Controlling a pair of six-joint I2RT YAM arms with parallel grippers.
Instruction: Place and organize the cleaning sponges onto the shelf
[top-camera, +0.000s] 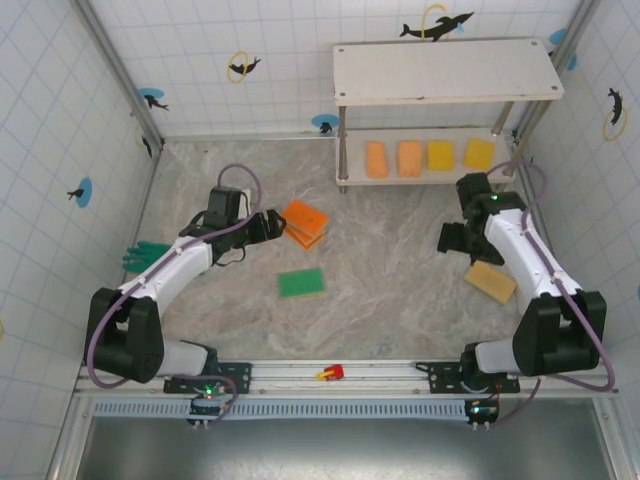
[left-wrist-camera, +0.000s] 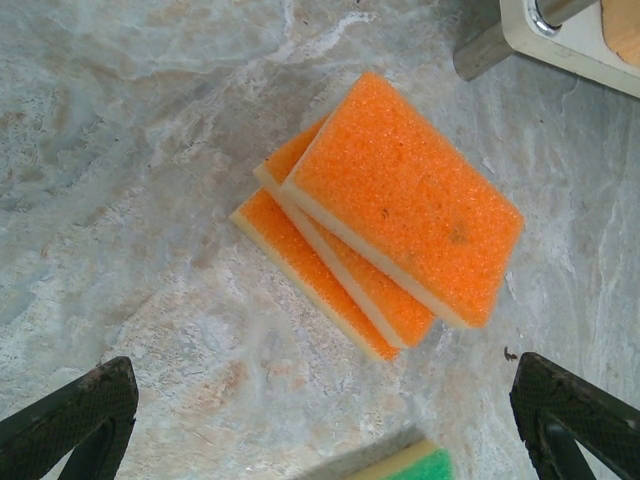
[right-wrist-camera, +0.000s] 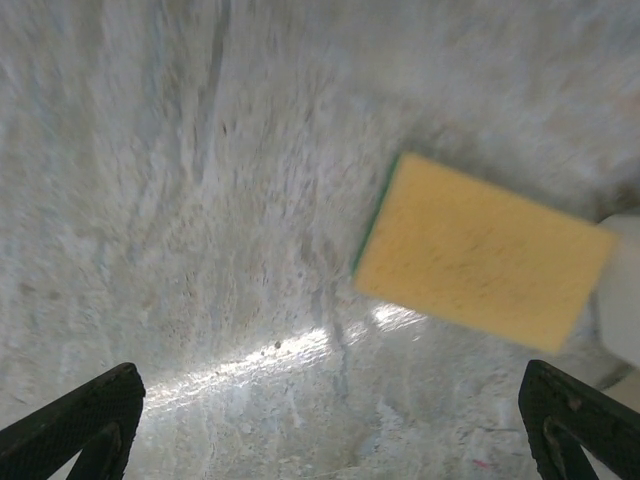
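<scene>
Shelf (top-camera: 445, 72): two boards; used here as the reference for all places.
Shelved sponges (top-camera: 409, 157): four in a row on the shelf's lower board, two orange, then two yellow.
Orange stack (left-wrist-camera: 400, 200): on the table in front of the shelf's left leg, pieces overlapping and skewed.
Green sponge (top-camera: 301, 282): further from the shelf than the stack.
Yellow sponge (right-wrist-camera: 480, 250): flat on the table, well in front of the shelf's right end.
Left gripper (left-wrist-camera: 330, 400): fingers spread wide, nothing between them, aimed at the orange stack.
Right gripper (right-wrist-camera: 330, 400): fingers spread wide and empty, with the yellow sponge off to one side.
Step (judged): lining up picks.
Technique: centre over one sponge, turn to span its short side, pinch lightly; take only the stack's top piece.
</scene>
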